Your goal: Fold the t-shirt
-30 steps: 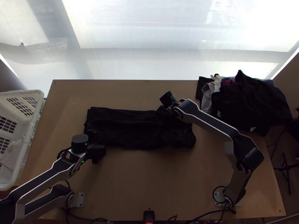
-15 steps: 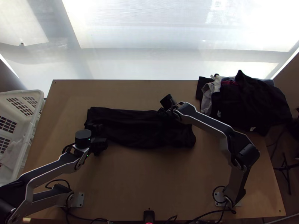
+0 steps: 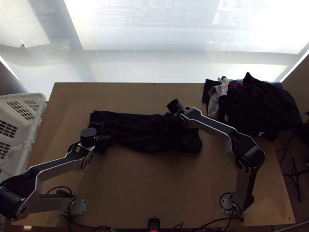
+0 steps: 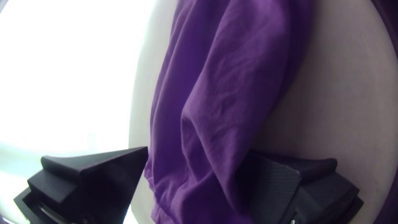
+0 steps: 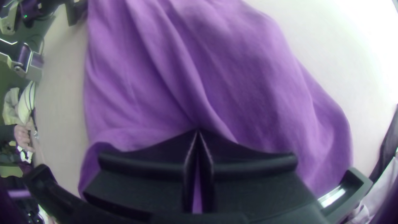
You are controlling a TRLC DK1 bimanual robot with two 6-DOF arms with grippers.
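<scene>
T-shirt lies on worktop, approx mid-depth & L of centre, as a long narrow folded strip w/ loose creases. Long axis runs side to side in top view, roughly parallel to far edge, tipping slightly nearer the bases toward its R end. One short end points L, the other, rounded, points R; can't tell which is collar or hem.

L pincer is at the shirt's L end, fingers wide apart w/ cloth btwn them; L wrist view has the cloth running lengthwise away from the pincer, overlapping part of one finger.

R pincer is at the far long side, R of the shirt's middle, w/ the R end extending past it. In R wrist view its fingertips meet, gripping a bit of cloth, & creases fan out from there.

Clothes pile sits at worktop's far R corner; white basket stands just beside its L edge
</scene>
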